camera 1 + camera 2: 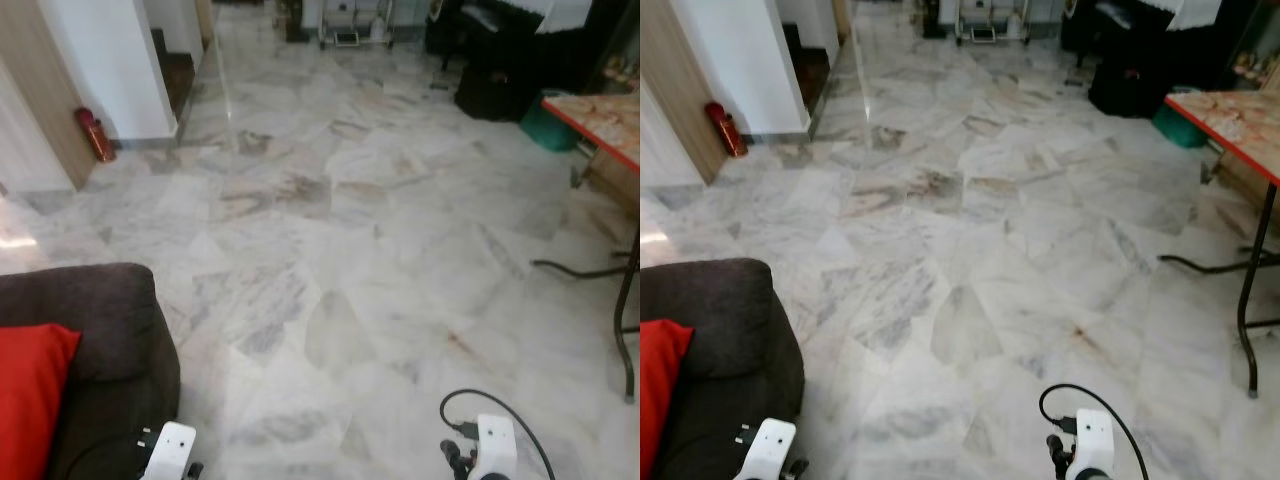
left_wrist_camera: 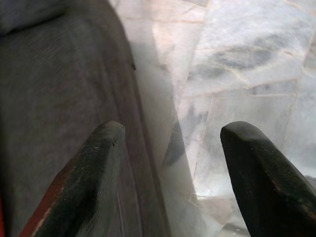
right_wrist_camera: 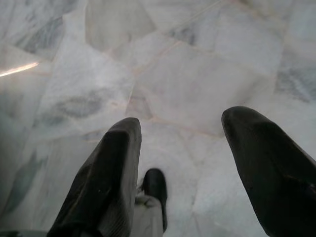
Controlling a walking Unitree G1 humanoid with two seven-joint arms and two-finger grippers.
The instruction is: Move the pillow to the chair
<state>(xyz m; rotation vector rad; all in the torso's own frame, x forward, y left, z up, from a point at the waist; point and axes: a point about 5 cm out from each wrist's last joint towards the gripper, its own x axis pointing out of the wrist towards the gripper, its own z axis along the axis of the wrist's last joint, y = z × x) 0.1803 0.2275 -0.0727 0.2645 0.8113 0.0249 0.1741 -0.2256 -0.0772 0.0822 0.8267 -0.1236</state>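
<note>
A red pillow (image 1: 30,405) lies on a dark brown sofa (image 1: 110,330) at the lower left, partly cut off by the frame edge. My left arm hangs low beside the sofa's outer side. In the left wrist view the left gripper (image 2: 170,163) is open, one finger (image 2: 86,182) against the sofa's dark fabric (image 2: 54,98), the other over the marble floor. My right arm hangs at the lower right. The right gripper (image 3: 182,158) is open over bare marble floor, holding nothing.
Pale marble floor (image 1: 350,250) stretches ahead. A red-edged table (image 1: 1230,115) on thin black legs stands at the right, with a green bin (image 1: 545,125) and dark furniture beyond. A red fire extinguisher (image 1: 95,135) stands by the white wall at left.
</note>
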